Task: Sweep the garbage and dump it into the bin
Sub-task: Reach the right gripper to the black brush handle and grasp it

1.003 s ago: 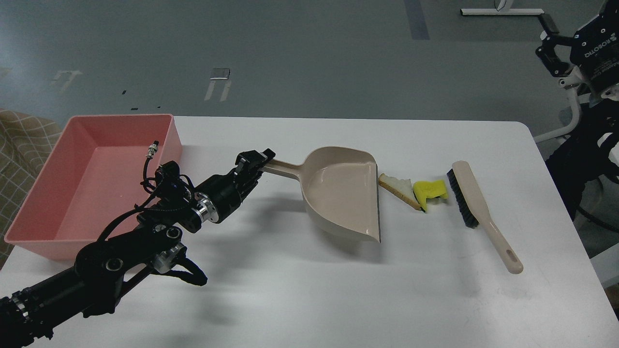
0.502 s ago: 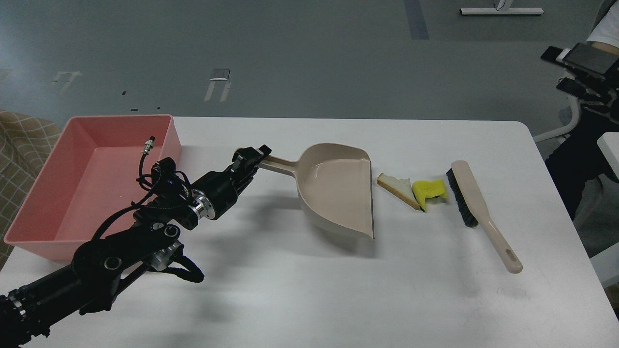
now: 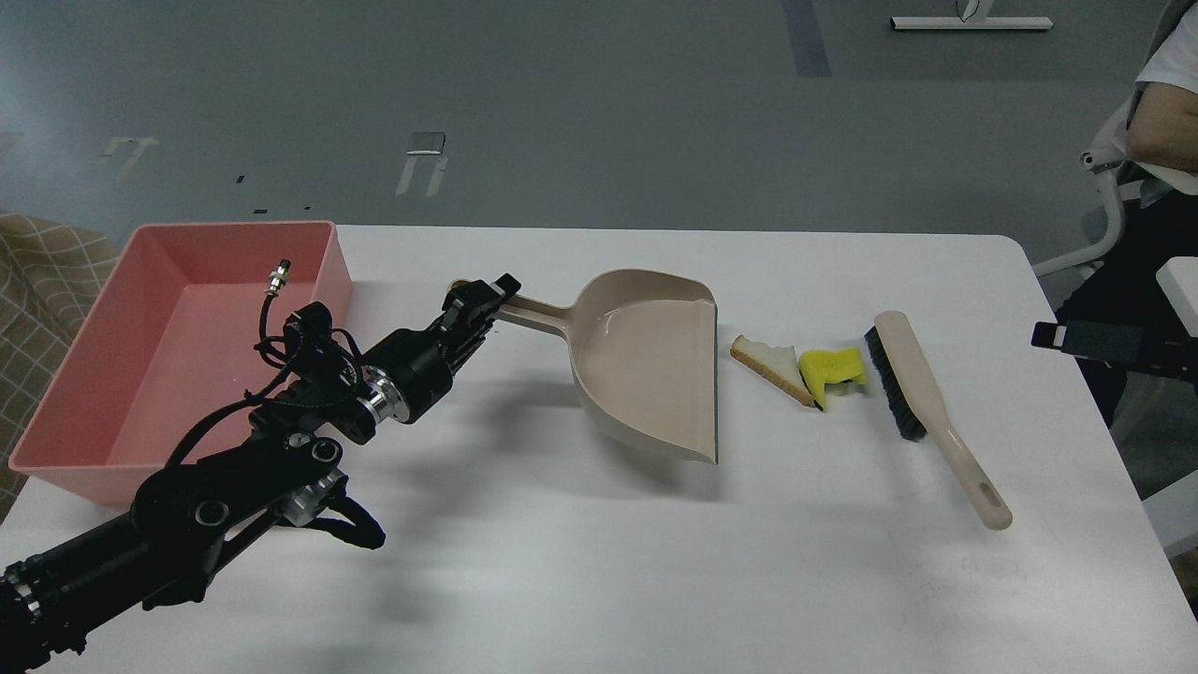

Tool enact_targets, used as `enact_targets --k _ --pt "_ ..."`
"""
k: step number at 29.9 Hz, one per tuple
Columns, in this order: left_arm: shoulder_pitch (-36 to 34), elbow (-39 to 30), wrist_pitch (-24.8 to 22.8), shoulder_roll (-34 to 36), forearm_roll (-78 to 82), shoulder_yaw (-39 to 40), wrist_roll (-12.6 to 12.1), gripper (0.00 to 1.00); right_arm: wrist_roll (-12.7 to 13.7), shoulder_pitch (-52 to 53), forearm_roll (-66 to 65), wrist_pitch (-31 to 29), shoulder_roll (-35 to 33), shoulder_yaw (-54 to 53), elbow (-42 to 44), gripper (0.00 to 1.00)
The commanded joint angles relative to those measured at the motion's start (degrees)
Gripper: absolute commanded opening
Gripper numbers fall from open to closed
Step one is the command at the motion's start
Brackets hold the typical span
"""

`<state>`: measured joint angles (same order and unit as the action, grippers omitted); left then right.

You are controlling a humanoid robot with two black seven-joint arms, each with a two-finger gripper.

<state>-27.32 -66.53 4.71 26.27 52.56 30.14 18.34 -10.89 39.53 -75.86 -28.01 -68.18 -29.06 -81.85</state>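
My left gripper [image 3: 482,300] is shut on the handle of the beige dustpan [image 3: 646,365], whose mouth faces right and is tilted, just left of the garbage. The garbage is a bread slice [image 3: 772,367] and a yellow sponge piece [image 3: 828,368], lying side by side on the white table [image 3: 599,562]. A beige brush [image 3: 922,412] with black bristles lies just right of them. The pink bin [image 3: 178,346] sits at the table's left end. A dark part of my right arm [image 3: 1109,344] pokes in at the right edge, off the table; its fingers cannot be told apart.
A seated person's arm [image 3: 1161,122] and a white chair frame [image 3: 1109,225] are at the far right, beyond the table. A beige checked cloth [image 3: 37,271] lies left of the bin.
My left gripper has drawn the dustpan a little to the left, away from the bread. My right arm has dropped from the top right corner to the right edge beside the table.
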Motion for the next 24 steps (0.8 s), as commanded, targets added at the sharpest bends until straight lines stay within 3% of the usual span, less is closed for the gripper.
enact_targets --k 1,10,15,18,22,24 --pt "0.42 0.00 0.65 0.62 -0.01 0.01 0.03 0.00 -0.01 -0.68 -3.15 0.06 -0.11 1.72 -2.43 0.99" --pt "0.52 0.00 1.53 0.45 0.08 0.01 0.03 0.00 0.52 -3.84 -2.98 0.50 2.87 3.66 -4.63 0.97" --pt "0.34 0.00 1.54 0.53 0.17 -0.08 0.12 0.00 1.22 -4.20 -2.98 1.99 4.89 3.83 -4.63 0.82" --pt "0.34 0.08 1.54 0.45 0.17 -0.08 0.12 0.00 3.06 -4.64 -3.07 5.06 5.33 4.01 -4.54 0.82" --pt "0.51 0.00 1.54 0.27 0.17 -0.08 0.21 0.00 8.85 -7.27 -3.16 8.50 7.70 3.75 -4.54 0.82" --pt "0.60 0.00 1.54 0.36 0.17 -0.08 0.21 0.00 10.27 -7.45 -2.98 8.59 8.32 3.66 -4.63 0.81"
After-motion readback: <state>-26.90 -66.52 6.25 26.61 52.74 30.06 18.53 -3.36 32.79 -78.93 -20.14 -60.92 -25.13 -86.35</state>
